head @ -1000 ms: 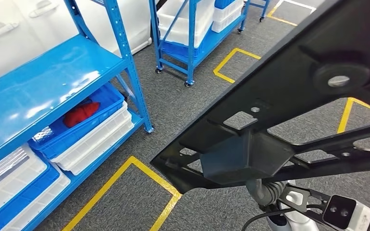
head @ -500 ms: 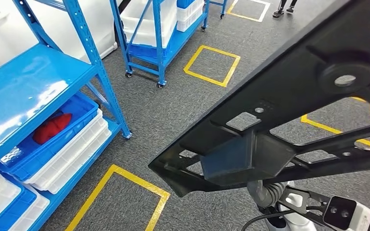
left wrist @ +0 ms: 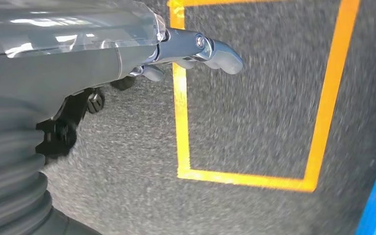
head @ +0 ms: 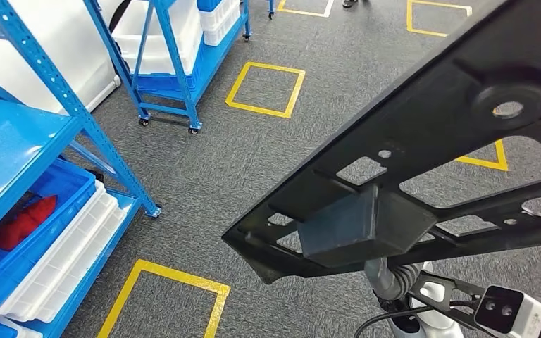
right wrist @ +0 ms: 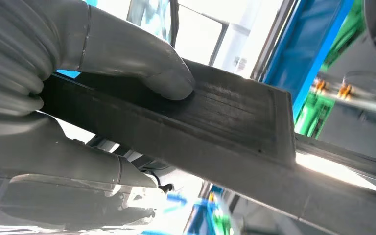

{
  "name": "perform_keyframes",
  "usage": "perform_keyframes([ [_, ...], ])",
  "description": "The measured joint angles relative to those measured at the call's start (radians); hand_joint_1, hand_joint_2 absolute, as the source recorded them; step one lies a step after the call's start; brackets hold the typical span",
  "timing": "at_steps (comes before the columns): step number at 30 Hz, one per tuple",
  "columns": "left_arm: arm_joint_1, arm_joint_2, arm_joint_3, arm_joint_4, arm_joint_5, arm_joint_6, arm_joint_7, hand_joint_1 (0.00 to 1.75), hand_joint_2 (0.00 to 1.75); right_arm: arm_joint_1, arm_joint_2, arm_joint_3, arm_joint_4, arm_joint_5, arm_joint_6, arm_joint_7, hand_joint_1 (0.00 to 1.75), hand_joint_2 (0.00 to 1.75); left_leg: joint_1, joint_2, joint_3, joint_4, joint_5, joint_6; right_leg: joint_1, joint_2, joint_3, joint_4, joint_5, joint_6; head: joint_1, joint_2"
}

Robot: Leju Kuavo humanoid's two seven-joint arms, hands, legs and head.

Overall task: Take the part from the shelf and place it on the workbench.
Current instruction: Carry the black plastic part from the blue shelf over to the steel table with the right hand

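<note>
A large black frame-like part [head: 423, 141] with cut-outs and a boxy block under it spans the right half of the head view, held up above the floor. In the right wrist view my right hand [right wrist: 93, 54] grips this part [right wrist: 225, 127], the thumb pressing on one face and the fingers [right wrist: 63, 161] wrapped under the other. From the head, that arm's ribbed wrist [head: 389, 278] shows just below the part. My left hand [left wrist: 127, 58] hangs over grey carpet, its thumb [left wrist: 210, 46] stretched out, holding nothing.
A blue shelf unit [head: 14, 141] stands at the left, with a blue bin holding a red item [head: 25, 218] and white trays [head: 63, 260] on its lowest level. A wheeled blue rack [head: 169, 49] stands behind. Yellow taped squares [head: 264, 88] mark the grey carpet.
The camera has turned to the right: the shelves and floor markings have slid to the left of the picture. The black part stays in the same place in my right hand.
</note>
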Motion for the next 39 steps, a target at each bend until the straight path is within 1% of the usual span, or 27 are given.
perform_keyframes([
  [2, 0.004, -0.002, 0.001, 0.000, 0.000, 0.000, 0.000, 0.00, 1.75, 0.002, 0.005, 0.000, 0.002, 0.004, -0.007, 0.000, 1.75, 1.75, 0.001, -0.025, -0.066, 0.130, -0.048, 0.000, 0.002, 0.026, -0.001, 0.001, 0.000, -0.004, 0.000, 0.000],
  [3, 0.006, -0.004, 0.001, 0.000, 0.000, 0.000, 0.000, 0.00, 1.75, 0.003, 0.007, 0.000, 0.004, 0.006, -0.010, 0.000, 1.75, 1.75, 0.001, -0.027, -0.083, 0.159, -0.047, 0.000, 0.002, 0.041, -0.002, 0.003, 0.000, -0.005, 0.000, 0.000],
  [4, 0.008, -0.005, 0.001, 0.000, 0.000, 0.000, 0.000, 0.00, 1.75, 0.005, 0.009, 0.000, 0.006, 0.006, -0.012, 0.000, 1.75, 1.75, 0.001, -0.029, -0.083, 0.148, -0.025, 0.001, 0.002, 0.057, -0.001, 0.005, 0.000, -0.005, 0.000, 0.000],
  [5, 0.009, -0.007, 0.001, 0.000, 0.000, 0.000, 0.000, 0.00, 1.75, 0.007, 0.011, 0.000, 0.007, 0.006, -0.012, 0.000, 1.75, 1.75, 0.002, -0.035, -0.065, 0.099, 0.013, 0.003, 0.002, 0.072, -0.001, 0.008, -0.001, -0.003, 0.000, 0.000],
  [7, 0.008, -0.008, 0.001, 0.000, 0.000, 0.001, 0.001, 0.00, 1.75, 0.010, 0.015, 0.000, 0.008, 0.004, -0.007, 0.000, 1.75, 1.75, 0.005, -0.074, -0.011, -0.036, 0.078, 0.007, 0.002, 0.098, -0.004, 0.017, -0.004, 0.003, 0.000, 0.000],
  [9, 0.007, -0.008, 0.002, 0.000, 0.000, 0.002, 0.003, 0.00, 1.75, 0.011, 0.020, 0.000, 0.008, -0.001, 0.006, 0.000, 1.75, 1.75, 0.006, -0.105, 0.016, -0.103, 0.096, 0.012, -0.001, 0.120, -0.012, 0.022, -0.003, 0.014, 0.000, 0.000],
  [11, 0.007, -0.008, 0.004, 0.000, 0.000, 0.003, 0.005, 0.00, 1.75, 0.012, 0.023, -0.002, 0.008, -0.008, 0.025, 0.000, 1.75, 1.75, 0.003, -0.092, 0.020, -0.108, 0.097, 0.020, -0.005, 0.141, -0.018, 0.020, 0.002, 0.028, 0.000, 0.000],
  [12, 0.006, -0.008, 0.005, 0.000, 0.000, 0.004, 0.006, 0.00, 1.75, 0.013, 0.024, -0.005, 0.009, -0.013, 0.034, 0.000, 1.75, 1.75, 0.003, -0.079, 0.023, -0.113, 0.101, 0.027, -0.005, 0.131, -0.021, 0.024, 0.000, 0.033, 0.000, 0.000],
  [14, 0.006, -0.008, 0.006, 0.000, 0.001, 0.003, 0.006, 0.00, 1.75, 0.012, 0.025, -0.015, 0.011, -0.023, 0.045, 0.000, 1.75, 1.75, 0.005, -0.054, 0.027, -0.124, 0.107, 0.041, -0.001, 0.075, -0.047, 0.077, -0.033, 0.040, 0.000, 0.000],
  [15, 0.007, -0.009, 0.006, 0.000, 0.001, 0.002, 0.006, 0.00, 1.75, 0.012, 0.026, -0.020, 0.012, -0.028, 0.048, 0.000, 1.75, 1.75, 0.003, -0.041, 0.027, -0.125, 0.108, 0.045, -0.002, 0.039, -0.073, 0.132, -0.065, 0.041, 0.000, 0.000],
  [16, 0.009, -0.008, 0.007, 0.000, 0.000, 0.001, 0.005, 0.00, 1.75, 0.011, 0.026, -0.023, 0.015, -0.031, 0.049, 0.000, 1.75, 1.75, 0.002, -0.029, 0.026, -0.125, 0.107, 0.048, -0.003, 0.020, -0.106, 0.198, -0.097, 0.044, 0.000, 0.000],
  [17, 0.010, -0.008, 0.007, 0.000, 0.000, 0.001, 0.003, 0.00, 1.75, 0.011, 0.026, -0.027, 0.017, -0.035, 0.050, 0.000, 1.75, 1.75, 0.000, -0.015, 0.026, -0.125, 0.107, 0.048, -0.005, 0.011, -0.135, 0.258, -0.120, 0.046, 0.000, 0.000],
  [18, 0.012, -0.008, 0.008, 0.000, 0.000, 0.000, 0.001, 0.00, 1.75, 0.012, 0.026, -0.030, 0.020, -0.037, 0.051, 0.000, 1.75, 1.75, -0.001, -0.001, 0.026, -0.125, 0.106, 0.048, -0.007, 0.007, -0.151, 0.292, -0.127, 0.048, 0.000, 0.000],
  [19, 0.012, -0.007, 0.008, 0.000, 0.000, -0.001, -0.001, 0.00, 1.75, 0.013, 0.026, -0.034, 0.022, -0.038, 0.051, 0.000, 1.75, 1.75, -0.002, 0.013, 0.026, -0.125, 0.104, 0.048, -0.009, 0.004, -0.147, 0.288, -0.115, 0.049, 0.000, 0.000],
  [20, 0.012, -0.007, 0.008, 0.000, 0.000, -0.003, -0.004, 0.00, 1.75, 0.015, 0.026, -0.039, 0.023, -0.038, 0.050, 0.000, 1.75, 1.75, -0.002, 0.026, 0.028, -0.124, 0.103, 0.046, -0.010, -0.001, -0.122, 0.245, -0.088, 0.048, 0.000, 0.000],
  [22, 0.009, -0.007, 0.008, 0.000, 0.000, -0.007, -0.008, 0.00, 1.75, 0.017, 0.026, -0.047, 0.023, -0.034, 0.048, 0.000, 1.75, 1.75, -0.005, 0.047, 0.033, -0.124, 0.098, 0.040, -0.005, -0.038, -0.042, 0.103, -0.032, 0.041, 0.000, 0.000],
  [24, 0.007, -0.006, 0.008, 0.000, 0.000, -0.010, -0.011, 0.00, 1.75, 0.019, 0.029, -0.050, 0.021, -0.022, 0.045, 0.000, 1.75, 1.75, -0.010, 0.064, 0.038, -0.123, 0.092, 0.031, 0.003, -0.067, 0.000, 0.021, -0.015, 0.031, 0.000, 0.000],
  [25, 0.007, -0.005, 0.008, 0.000, 0.000, -0.012, -0.012, 0.00, 1.75, 0.020, 0.031, -0.051, 0.020, -0.015, 0.044, 0.000, 1.75, 1.75, -0.012, 0.074, 0.041, -0.124, 0.090, 0.026, 0.007, -0.065, 0.001, 0.015, -0.018, 0.027, 0.000, 0.000],
  [27, 0.005, -0.005, 0.008, 0.000, 0.001, -0.014, -0.013, 0.00, 1.75, 0.024, 0.036, -0.051, 0.018, 0.000, 0.042, 0.000, 1.75, 1.75, -0.010, 0.086, 0.045, -0.122, 0.084, 0.015, 0.005, -0.040, -0.001, 0.010, -0.014, 0.018, 0.000, 0.000],
  [29, 0.003, -0.006, 0.008, 0.000, 0.000, -0.014, -0.013, 0.00, 1.75, 0.026, 0.044, -0.050, 0.018, 0.010, 0.040, 0.000, 1.75, 1.75, -0.006, 0.046, 0.027, -0.075, 0.049, 0.005, -0.001, -0.018, 0.001, 0.004, -0.009, 0.008, 0.000, 0.000],
  [31, 0.005, -0.006, 0.008, 0.000, 0.000, -0.015, -0.013, 0.00, 1.75, 0.025, 0.053, -0.049, 0.019, 0.016, 0.039, 0.000, 1.75, 1.75, -0.003, -0.011, -0.031, 0.051, -0.017, 0.001, -0.001, 0.005, 0.001, 0.003, -0.007, 0.001, 0.000, 0.000],
  [32, 0.006, -0.006, 0.008, 0.000, 0.000, -0.014, -0.013, 0.00, 1.75, 0.025, 0.056, -0.049, 0.021, 0.018, 0.039, 0.000, 1.75, 1.75, -0.002, -0.023, -0.064, 0.119, -0.042, 0.000, -0.001, 0.018, 0.001, 0.003, -0.006, -0.001, 0.000, 0.000],
  [33, 0.008, -0.006, 0.008, 0.000, 0.000, -0.014, -0.013, 0.00, 1.75, 0.025, 0.059, -0.048, 0.023, 0.018, 0.039, 0.000, 1.75, 1.75, -0.002, -0.028, -0.087, 0.162, -0.050, -0.001, 0.000, 0.033, 0.001, 0.004, -0.006, -0.001, 0.000, 0.000],
  [34, 0.009, -0.007, 0.008, 0.000, 0.000, -0.013, -0.013, 0.00, 1.75, 0.025, 0.060, -0.048, 0.024, 0.018, 0.040, 0.000, 1.75, 1.75, -0.001, -0.030, -0.094, 0.168, -0.037, -0.001, 0.000, 0.048, 0.001, 0.006, -0.007, -0.001, 0.000, 0.000],
  [36, 0.009, -0.007, 0.008, 0.000, 0.000, -0.013, -0.014, 0.00, 1.75, 0.025, 0.061, -0.048, 0.027, 0.017, 0.041, 0.000, 1.75, 1.75, 0.004, -0.042, -0.056, 0.069, 0.034, 0.000, -0.002, 0.077, 0.002, 0.012, -0.009, 0.002, 0.000, 0.000],
  [37, 0.009, -0.007, 0.008, 0.000, 0.000, -0.014, -0.015, 0.00, 1.75, 0.025, 0.062, -0.048, 0.027, 0.016, 0.042, 0.000, 1.75, 1.75, 0.007, -0.064, -0.027, 0.001, 0.064, 0.001, -0.001, 0.091, 0.001, 0.016, -0.011, 0.006, 0.000, 0.000],
  [39, 0.008, -0.007, 0.008, 0.000, 0.000, -0.014, -0.016, 0.00, 1.75, 0.025, 0.063, -0.048, 0.027, 0.014, 0.042, 0.000, 1.75, 1.75, 0.010, -0.098, 0.009, -0.085, 0.092, 0.004, -0.002, 0.114, -0.005, 0.024, -0.013, 0.017, 0.000, 0.000],
])
